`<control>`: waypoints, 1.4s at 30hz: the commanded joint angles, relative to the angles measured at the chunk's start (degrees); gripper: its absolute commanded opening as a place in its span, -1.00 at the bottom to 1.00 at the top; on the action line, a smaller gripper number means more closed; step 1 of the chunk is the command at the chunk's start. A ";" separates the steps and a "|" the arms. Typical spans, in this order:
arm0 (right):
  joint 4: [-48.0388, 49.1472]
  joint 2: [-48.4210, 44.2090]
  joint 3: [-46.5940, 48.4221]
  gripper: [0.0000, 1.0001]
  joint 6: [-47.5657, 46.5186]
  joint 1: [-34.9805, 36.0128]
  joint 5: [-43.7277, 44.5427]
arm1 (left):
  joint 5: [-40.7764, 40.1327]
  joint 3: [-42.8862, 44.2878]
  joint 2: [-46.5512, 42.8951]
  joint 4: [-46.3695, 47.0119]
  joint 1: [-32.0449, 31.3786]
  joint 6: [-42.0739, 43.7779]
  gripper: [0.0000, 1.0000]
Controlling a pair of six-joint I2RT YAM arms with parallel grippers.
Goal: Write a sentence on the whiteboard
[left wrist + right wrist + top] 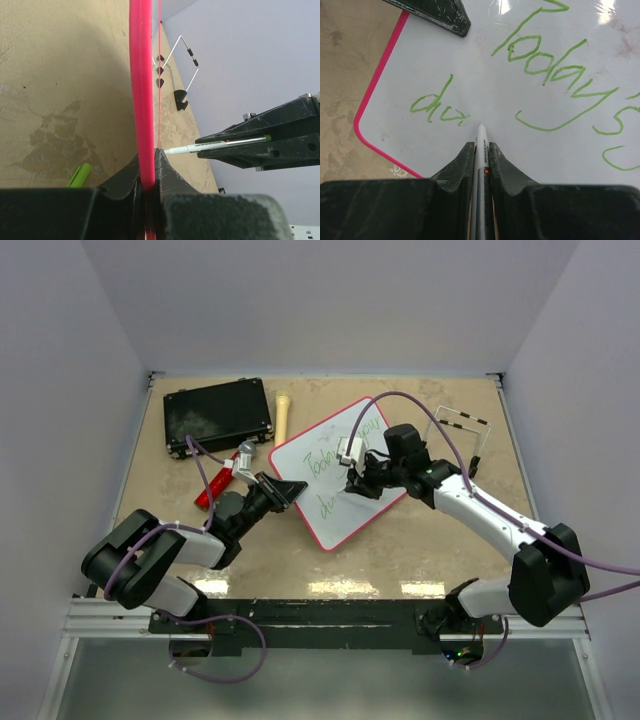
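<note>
1. The right claw (480,147) is clamped on a pen (481,131). The pen's tip points down at the whiteboard (420,65), which lies slantwise on the desk (420,550) between the two arms.
2. The tip sits just beside the last green stroke in the second line of the sentence (547,75), a line that reads roughly "du". Bare whiteboard runs on from the tip beneath "Today's", toward the whiteboard's far-right end.
3. Both lines follow the whiteboard's long axis. The next strokes would probably travel that way too, away from the whiteboard corner nearest the left arm.
4. The left claw (148,160) is closed on the whiteboard's edge at that near corner, likely steadying it. The right arm is the one placed to write.
5. It cannot be told whether the tip actually touches the whiteboard. The words after "Today's" are cut off in the right wrist view, but from above some writing shows past the right claw.
</note>
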 commanded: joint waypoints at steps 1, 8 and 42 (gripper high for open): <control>1.28 1.30 1.84 -1.00 0.53 0.68 -2.07 | 1.91 0.90 -0.07 6.57 -0.27 1.41 -1.00; 0.76 2.18 1.93 -1.00 0.17 0.85 -2.51 | 1.91 0.72 -0.07 6.75 -0.27 1.41 -1.00; 2.52 1.74 3.16 -1.00 1.67 0.68 5.23 | 2.17 0.72 0.19 7.10 -0.19 1.50 -1.00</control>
